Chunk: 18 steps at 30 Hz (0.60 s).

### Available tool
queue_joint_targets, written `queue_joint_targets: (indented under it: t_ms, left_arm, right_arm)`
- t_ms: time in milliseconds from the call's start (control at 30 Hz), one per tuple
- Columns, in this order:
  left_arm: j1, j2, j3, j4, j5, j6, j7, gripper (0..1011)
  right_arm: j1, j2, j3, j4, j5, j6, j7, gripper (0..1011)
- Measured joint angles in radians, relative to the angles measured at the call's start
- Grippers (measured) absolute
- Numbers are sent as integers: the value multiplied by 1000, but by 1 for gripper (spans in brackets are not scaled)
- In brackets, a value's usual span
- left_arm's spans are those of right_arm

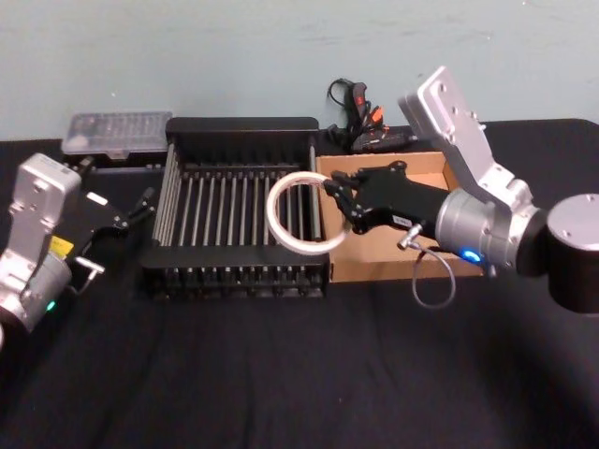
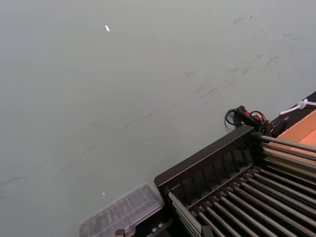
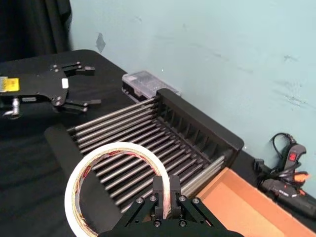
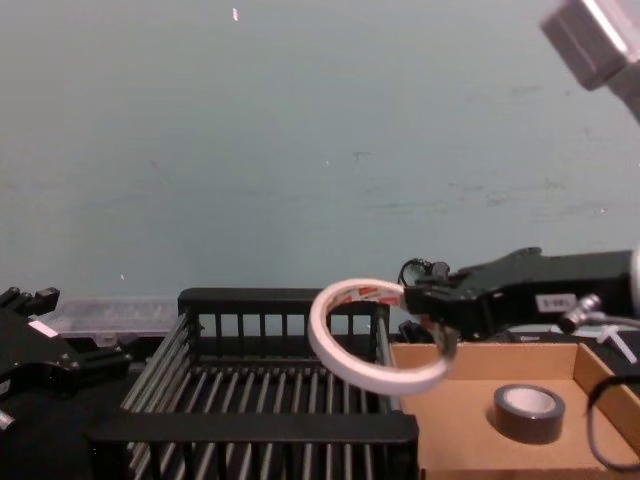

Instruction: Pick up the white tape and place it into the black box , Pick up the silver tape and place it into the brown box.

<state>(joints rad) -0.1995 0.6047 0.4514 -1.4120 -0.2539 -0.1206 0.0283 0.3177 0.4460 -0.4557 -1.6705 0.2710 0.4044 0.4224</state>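
My right gripper [image 1: 335, 198] is shut on the white tape [image 1: 272, 215], a wide thin ring held tilted in the air above the right end of the black box [image 1: 241, 124]. The right wrist view shows the red-printed core of the white tape [image 3: 74, 190] pinched between the fingers [image 3: 159, 190], with the slatted black box [image 3: 197, 118] below. The silver tape [image 4: 528, 412] lies flat inside the brown box [image 4: 470, 445], which stands right of the black box [image 4: 250, 428]. My left gripper [image 1: 136, 210] rests open at the crate's left side.
A clear plastic case [image 1: 117, 133] sits behind the crate's left corner. A black glue gun [image 1: 360, 122] with orange parts lies behind the brown box [image 1: 374, 257]. A loose cable loop [image 1: 432, 281] hangs from my right wrist. The wall stands close behind the table.
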Motion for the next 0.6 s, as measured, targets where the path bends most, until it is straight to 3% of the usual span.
queue_joint_targets:
  t_ms: [600]
  left_arm:
    - [0, 0, 0, 0, 0, 0, 0, 1001]
  right_arm:
    - [183, -139, -72, 294, -51, -87, 12, 86]
